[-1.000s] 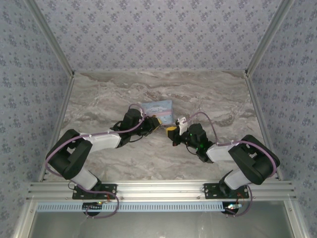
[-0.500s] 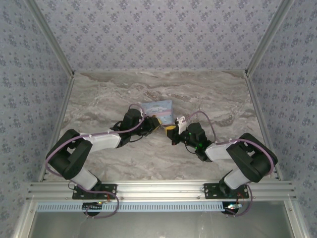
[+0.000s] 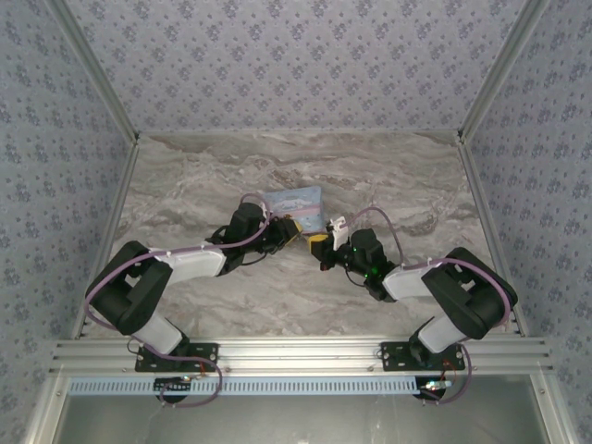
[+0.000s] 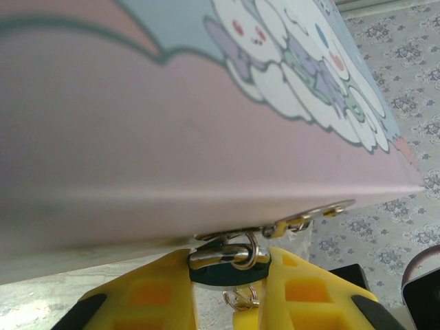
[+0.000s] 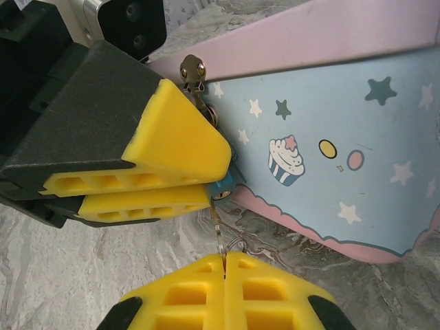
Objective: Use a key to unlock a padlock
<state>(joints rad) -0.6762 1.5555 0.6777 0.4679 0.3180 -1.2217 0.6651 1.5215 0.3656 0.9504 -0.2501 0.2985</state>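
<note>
A tiny blue padlock (image 5: 227, 185) hangs from the hasp (image 5: 192, 69) of the tin box (image 5: 330, 144). My left gripper (image 4: 230, 275) is shut on the padlock (image 4: 227, 269), whose shiny shackle (image 4: 221, 254) passes through the hasp loop just above the yellow fingers. In the right wrist view those left fingers (image 5: 165, 148) pinch the padlock from the left. My right gripper (image 5: 225, 265) is shut on the key (image 5: 220, 230). The thin blade of the key runs up to the padlock's underside and its tip meets the keyhole. In the top view both grippers (image 3: 294, 231) (image 3: 324, 248) meet at the box's near edge.
The light-blue and pink tin box (image 3: 294, 205) with a cartoon lid lies mid-table, right behind both grippers. A small key ring (image 4: 245, 298) dangles below the padlock. Marble tabletop (image 3: 231, 166) stretches around, bounded by patterned walls.
The right gripper has crept slightly left toward the padlock with the key. The left arm and the box have held still.
</note>
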